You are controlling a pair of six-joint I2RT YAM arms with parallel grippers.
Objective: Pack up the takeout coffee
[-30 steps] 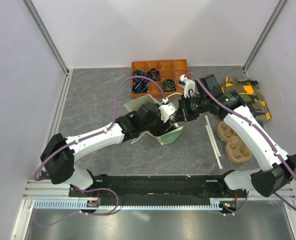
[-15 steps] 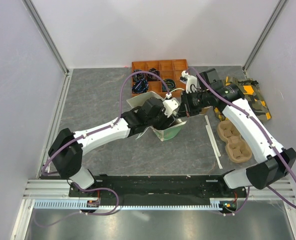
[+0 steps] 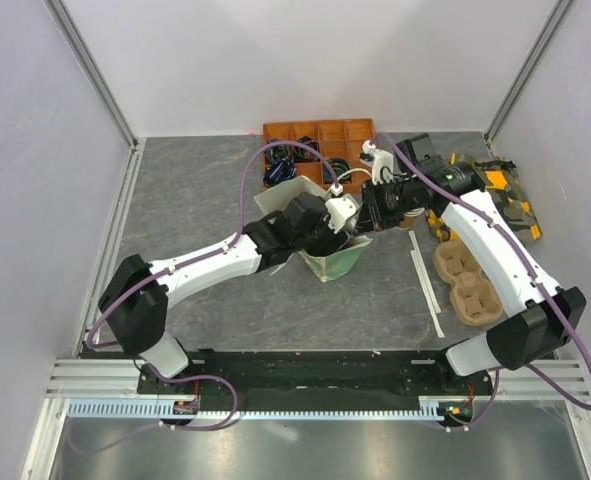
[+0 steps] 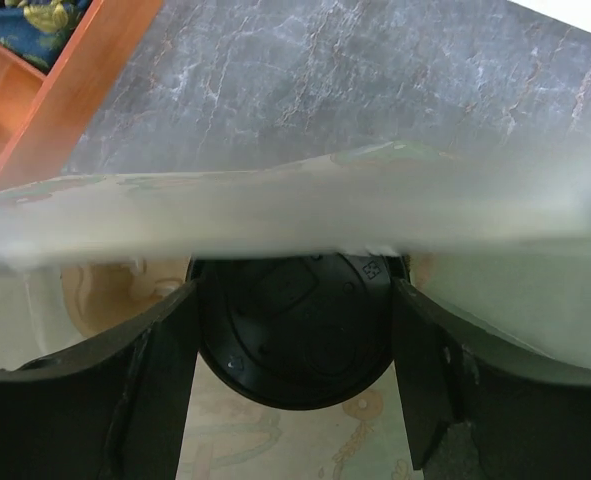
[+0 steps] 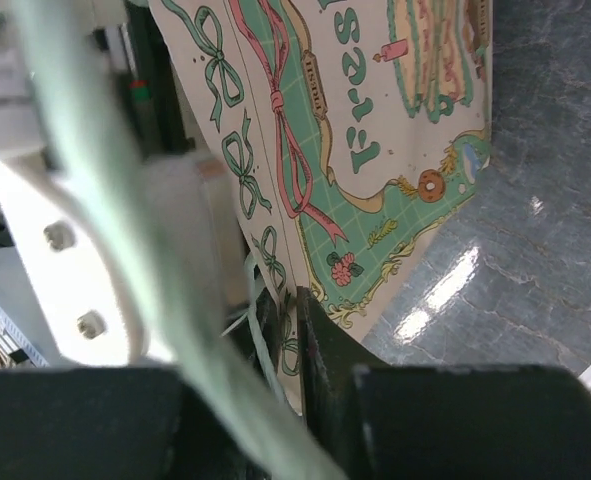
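The takeout coffee shows only as its round black lid [image 4: 295, 330], seen from above inside a patterned paper bag [image 3: 335, 262]. My left gripper [image 4: 293, 300] reaches into the bag's mouth and holds the cup, one dark finger pressed on each side of the lid. The bag's pale upper rim [image 4: 275, 210] crosses that view just above the lid. My right gripper [image 5: 293, 310] pinches the bag's side edge, with the green-and-cream printed paper [image 5: 375, 120] caught between its fingers. In the top view both grippers meet at the bag's opening, left [image 3: 340, 225] and right [image 3: 363, 222].
An orange compartment box [image 3: 320, 140] of small parts stands just behind the bag. A brown moulded-pulp cup tray [image 3: 467, 285] lies at the right, with two white strips [image 3: 425, 270] beside it. A camouflage-patterned thing [image 3: 495, 195] sits at the back right.
Both arms have shifted toward the back of the table with the bag. The bag has drawn in and stands more upright; the left gripper sits deeper in its mouth.
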